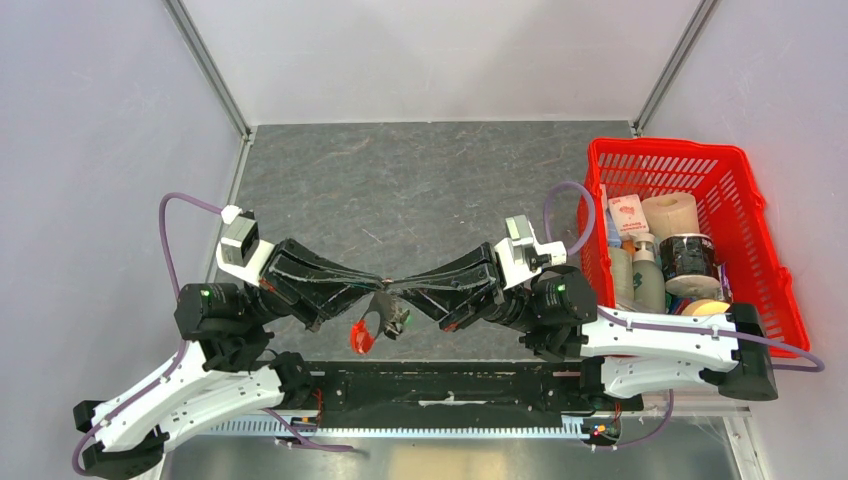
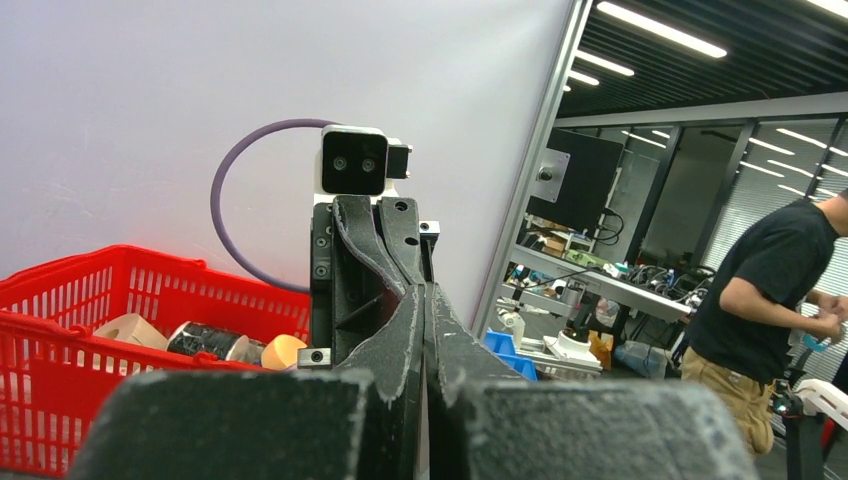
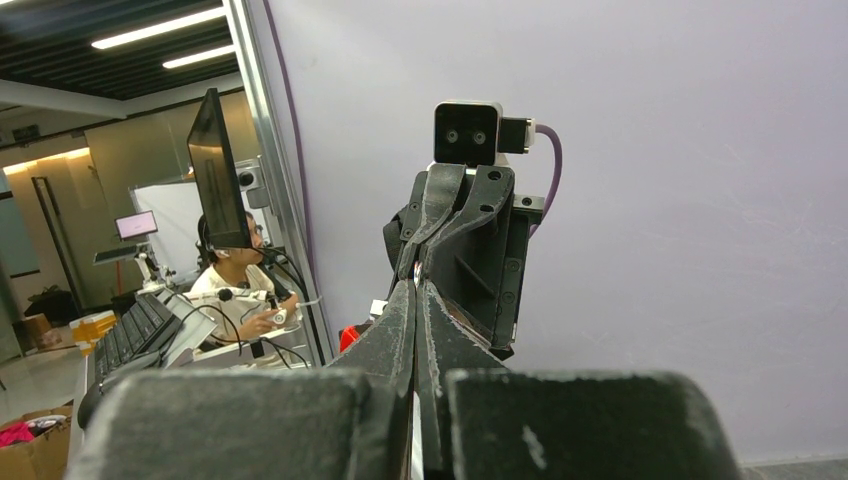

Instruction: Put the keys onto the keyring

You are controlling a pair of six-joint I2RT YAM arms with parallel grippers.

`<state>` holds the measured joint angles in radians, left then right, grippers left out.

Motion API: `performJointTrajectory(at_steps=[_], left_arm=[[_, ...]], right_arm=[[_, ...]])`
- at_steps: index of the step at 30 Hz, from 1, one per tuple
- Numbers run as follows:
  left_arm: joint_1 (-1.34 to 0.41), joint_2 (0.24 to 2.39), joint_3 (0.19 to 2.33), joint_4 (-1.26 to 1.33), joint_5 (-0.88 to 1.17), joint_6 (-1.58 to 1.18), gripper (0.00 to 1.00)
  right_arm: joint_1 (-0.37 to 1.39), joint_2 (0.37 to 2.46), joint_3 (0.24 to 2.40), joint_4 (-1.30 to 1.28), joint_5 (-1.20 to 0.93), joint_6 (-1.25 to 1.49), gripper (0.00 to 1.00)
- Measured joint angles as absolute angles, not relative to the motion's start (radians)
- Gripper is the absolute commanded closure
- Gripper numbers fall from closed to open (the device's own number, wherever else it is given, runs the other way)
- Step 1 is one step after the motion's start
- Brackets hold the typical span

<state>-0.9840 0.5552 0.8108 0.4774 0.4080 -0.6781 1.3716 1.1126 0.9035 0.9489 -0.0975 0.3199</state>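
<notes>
So left gripper (image 1: 383, 284) n right gripper (image 1: 402, 284) r both pinched closed, tip to tip. keyring (image 1: 385, 312) w/ red fob (image 1: 360, 337) dangles just under em, cant tell which grips it.

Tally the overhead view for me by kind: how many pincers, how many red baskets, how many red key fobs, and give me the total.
Black two-finger pincers: 2, the left pincer and the right pincer
Red plastic mesh basket: 1
Red oval plastic fob: 1
Total: 4
</notes>
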Motion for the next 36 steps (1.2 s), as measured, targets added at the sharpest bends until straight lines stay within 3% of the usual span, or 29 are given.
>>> performJointTrajectory(at_steps=[6,12,23,30,36], left_arm=[[-0.984,0.554,0.811,0.479,0.415,-0.678,0.98],[-0.984,0.552,0.811,0.465,0.422,-0.677,0.98],[-0.984,0.551,0.811,0.445,0.434,-0.677,0.98],[-0.984,0.552,0.811,0.406,0.464,-0.675,0.98],[-0.984,0.542,0.808,0.394,0.48,-0.666,0.98]], right_arm=[[1.372,1.113,0.904,0.949,-0.101,0.313,1.0],[1.372,1.094,0.904,0.927,-0.098,0.305,0.74],[1.372,0.962,0.904,0.849,-0.068,0.273,0.61],[1.372,0.885,1.095,0.201,0.238,0.228,0.47],[1.231,0.927,1.178,-0.358,0.481,0.33,0.47]])
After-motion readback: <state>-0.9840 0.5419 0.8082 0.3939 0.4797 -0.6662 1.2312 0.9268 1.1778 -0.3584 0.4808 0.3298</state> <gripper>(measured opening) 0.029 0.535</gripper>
